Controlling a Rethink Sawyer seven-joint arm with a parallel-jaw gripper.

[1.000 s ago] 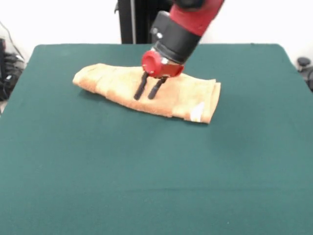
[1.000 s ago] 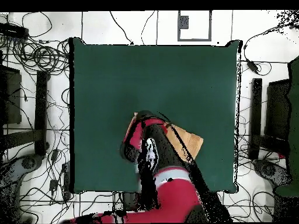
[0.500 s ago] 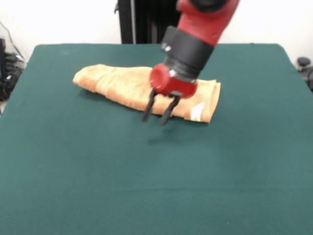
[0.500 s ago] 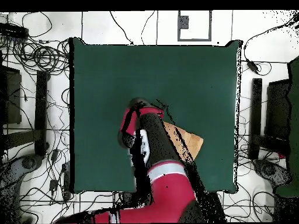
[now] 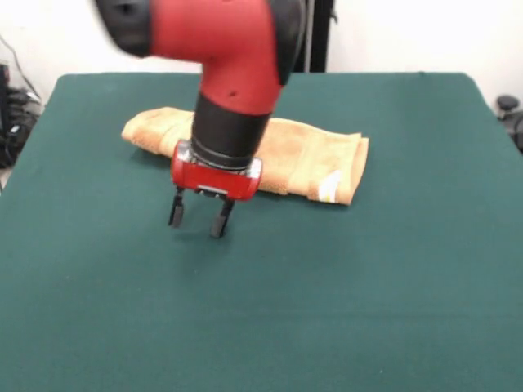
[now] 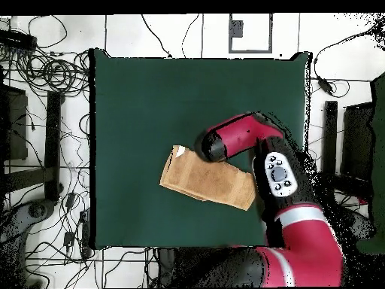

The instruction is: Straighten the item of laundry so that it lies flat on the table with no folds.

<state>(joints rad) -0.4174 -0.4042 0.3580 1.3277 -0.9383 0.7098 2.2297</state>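
The item of laundry (image 5: 310,155) is an orange-tan towel folded into a long strip, lying slantwise on the far half of the green table (image 5: 261,310). A small white tag (image 5: 329,186) shows near its right end. In the overhead view the item of laundry (image 6: 207,179) lies whole and uncovered on the table (image 6: 150,98). My gripper (image 5: 198,216) hangs open just above the felt, in front of the towel's near edge, with nothing between its fingers. Overhead, the red wrist (image 6: 225,139) hides the gripper.
Cables and dark equipment (image 6: 45,83) lie on the floor around the table in the overhead view. A black post (image 5: 319,37) stands behind the table's far edge.
The arm has swung from over the towel's right part to the left and nearer the camera. The gripper has come off the towel and dropped close to the felt. The towel has not moved.
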